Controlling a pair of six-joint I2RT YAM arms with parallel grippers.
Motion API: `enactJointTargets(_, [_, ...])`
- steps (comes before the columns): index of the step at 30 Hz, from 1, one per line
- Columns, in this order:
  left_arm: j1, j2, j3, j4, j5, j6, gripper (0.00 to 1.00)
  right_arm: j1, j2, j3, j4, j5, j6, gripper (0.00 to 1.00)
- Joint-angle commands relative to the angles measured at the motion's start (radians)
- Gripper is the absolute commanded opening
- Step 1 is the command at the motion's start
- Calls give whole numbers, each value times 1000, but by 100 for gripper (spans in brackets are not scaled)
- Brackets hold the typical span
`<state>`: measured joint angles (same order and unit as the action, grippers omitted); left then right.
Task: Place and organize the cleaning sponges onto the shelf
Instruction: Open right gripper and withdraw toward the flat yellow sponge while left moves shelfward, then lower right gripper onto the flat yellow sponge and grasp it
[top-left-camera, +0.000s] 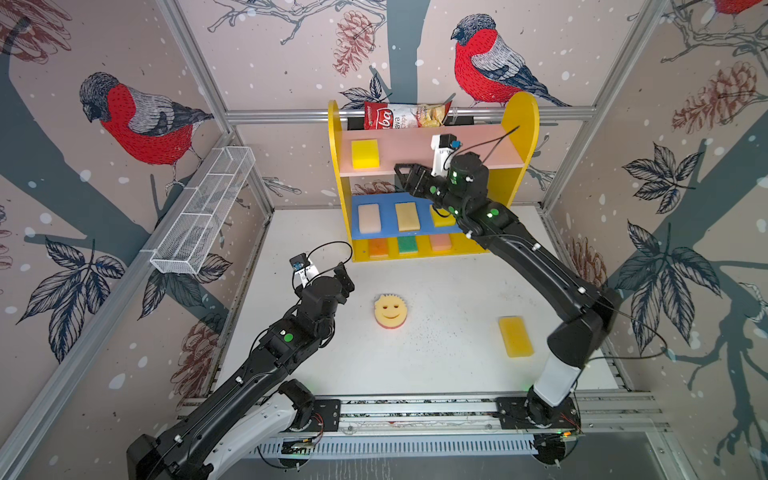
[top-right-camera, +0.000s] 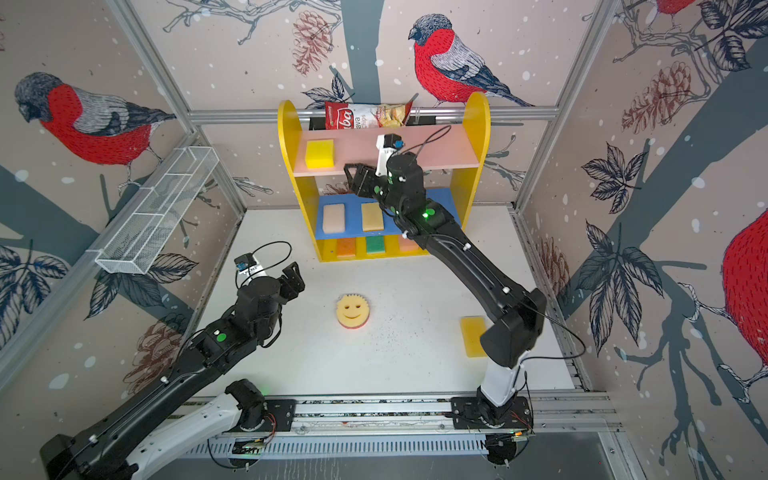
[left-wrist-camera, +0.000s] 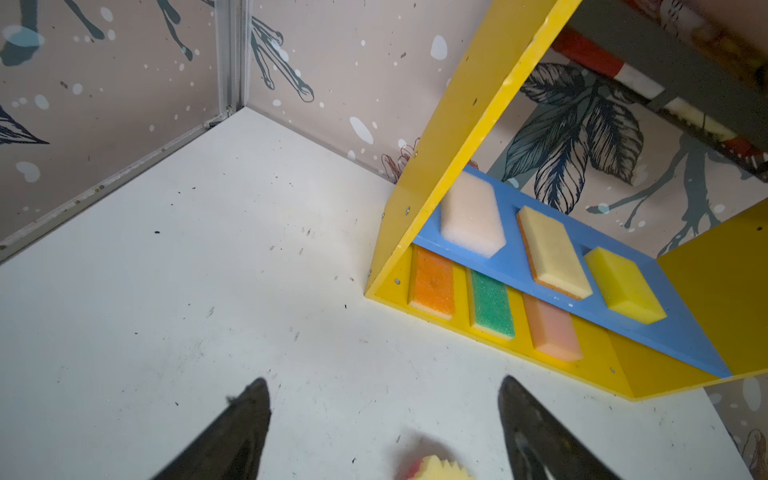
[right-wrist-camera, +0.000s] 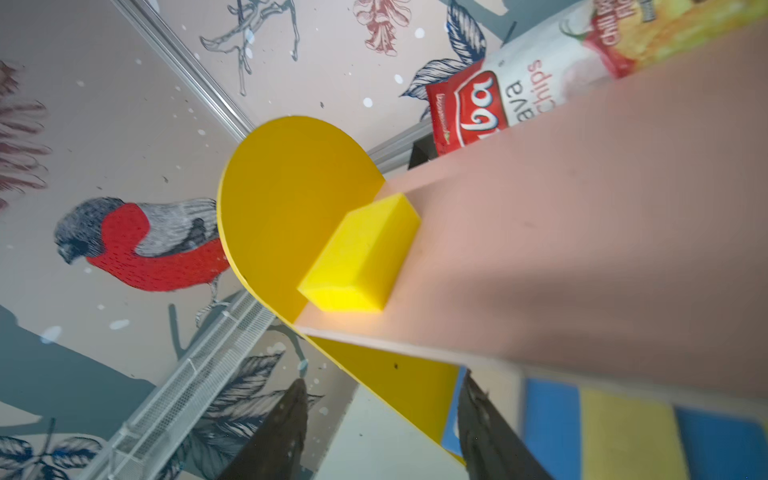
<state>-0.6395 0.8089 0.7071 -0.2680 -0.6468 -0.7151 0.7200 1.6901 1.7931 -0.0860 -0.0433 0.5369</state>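
Shelf (top-left-camera: 519, 124) edge beside right claw (right-wrist-camera: 382, 380), parted, empty, left claw (left-wrist-camera: 384, 388) wide over bare table (top-left-camera: 436, 357)

pink board (top-left-camera: 409, 146) mostly bare, chips bag (top-left-camera: 401, 116) behind

Left arm (top-left-camera: 232, 386) is stretching toward the shelf (top-left-camera: 521, 124) and stopping well short of its front. Left gripper (left-wrist-camera: 384, 386) is held well above the table off the shelf's front left, fingers spread wide, nothing between them. Right arm (top-left-camera: 536, 266) is reaching up with its elbow bent high, wrist sitting just in front of the shelf's upper board. Right gripper (right-wrist-camera: 382, 382) is pointing sideways across the shelf's front, jaws parted, gripping nothing.
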Motion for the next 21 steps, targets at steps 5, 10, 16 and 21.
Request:
enactJointTargets(5, [12, 86, 9, 119, 96, 42, 89, -10, -292, -382, -24, 342, -122, 66])
enactJointTargets(10, [12, 199, 36, 202, 203, 75, 91, -132, -480, -620, -234, 415, 69, 78])
enactJointTargets(16, [14, 346, 86, 264, 354, 77, 89, -271, -654, -893, -401, 412, 205, 91])
enactJointTargets(21, [13, 410, 88, 327, 416, 60, 88, -330, -767, -1119, -433, 417, 325, 92])
